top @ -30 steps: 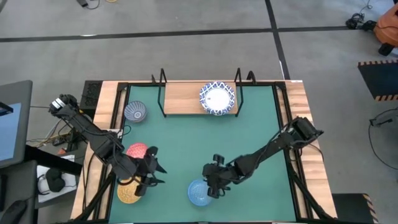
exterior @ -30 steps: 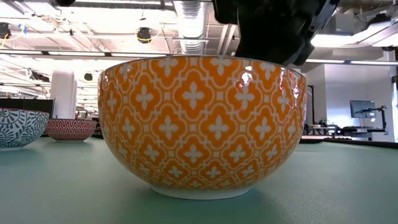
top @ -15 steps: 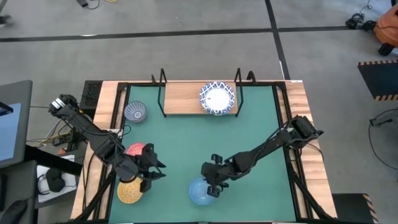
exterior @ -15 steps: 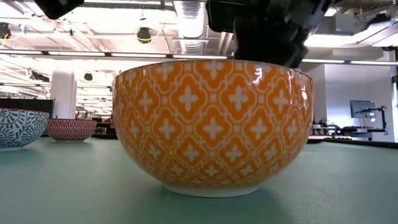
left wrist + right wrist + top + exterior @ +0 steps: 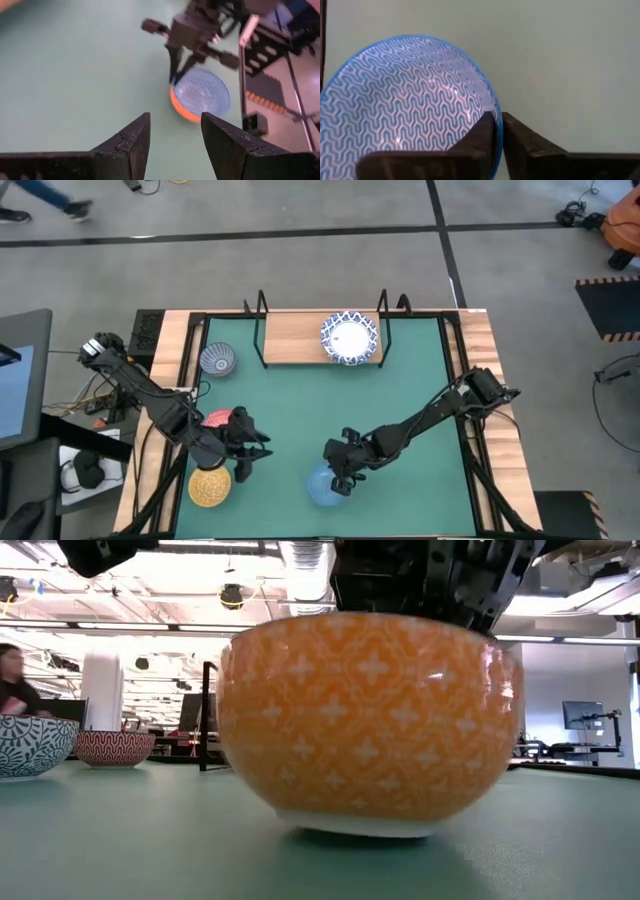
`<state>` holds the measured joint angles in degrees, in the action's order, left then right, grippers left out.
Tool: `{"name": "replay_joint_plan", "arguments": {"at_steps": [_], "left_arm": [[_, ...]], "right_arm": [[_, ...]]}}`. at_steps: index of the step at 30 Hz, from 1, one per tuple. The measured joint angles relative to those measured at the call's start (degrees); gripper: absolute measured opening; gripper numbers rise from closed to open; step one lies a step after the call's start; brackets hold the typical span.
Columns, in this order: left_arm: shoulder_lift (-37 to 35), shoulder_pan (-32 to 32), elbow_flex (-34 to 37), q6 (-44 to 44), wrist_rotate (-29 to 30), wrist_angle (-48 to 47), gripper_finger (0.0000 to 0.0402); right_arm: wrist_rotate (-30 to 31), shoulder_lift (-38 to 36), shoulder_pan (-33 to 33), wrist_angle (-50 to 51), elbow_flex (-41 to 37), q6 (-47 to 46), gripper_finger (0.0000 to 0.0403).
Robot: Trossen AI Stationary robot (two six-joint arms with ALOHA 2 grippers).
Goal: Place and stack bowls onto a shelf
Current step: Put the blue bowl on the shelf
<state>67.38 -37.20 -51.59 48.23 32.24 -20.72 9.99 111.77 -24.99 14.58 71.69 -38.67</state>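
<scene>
The blue bowl with an orange outside sits near the front edge. The yellow bowl, red bowl and grey-blue bowl sit left. One white bowl rests on the shelf.

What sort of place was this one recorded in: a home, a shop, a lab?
Most likely a robotics lab or workshop hall: bare concrete floor around the table, exposed ceiling ducts and strip lights in the low view, and a monitor at the far side.

Orange bowl blurred, perhaps tilted; claw above cropped.
</scene>
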Motion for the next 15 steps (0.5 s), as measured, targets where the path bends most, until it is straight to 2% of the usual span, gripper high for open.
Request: {"name": "replay_joint_plan", "arguments": {"at_steps": [4,7,12,15], "left_arm": [[1.6,3.1,0.0,-0.5,0.5,3.6,0.016],[3.4,6.1,0.0,-0.5,-3.1,7.3,0.016],[6.9,10.7,0.0,-0.8,-11.7,13.4,0.016],[8.2,12.1,0.0,-2.6,-13.6,16.0,0.016]], "right_arm": [[4.6,0.0,-0.2,0.3,0.0,1.3,0.0037],[9.1,0.0,-0.2,1.3,0.6,1.5,0.0037],[19.6,0.1,-0.6,12.1,6.4,4.8,0.0037],[25.9,0.1,-0.7,18.4,10.8,7.2,0.0037]]}}
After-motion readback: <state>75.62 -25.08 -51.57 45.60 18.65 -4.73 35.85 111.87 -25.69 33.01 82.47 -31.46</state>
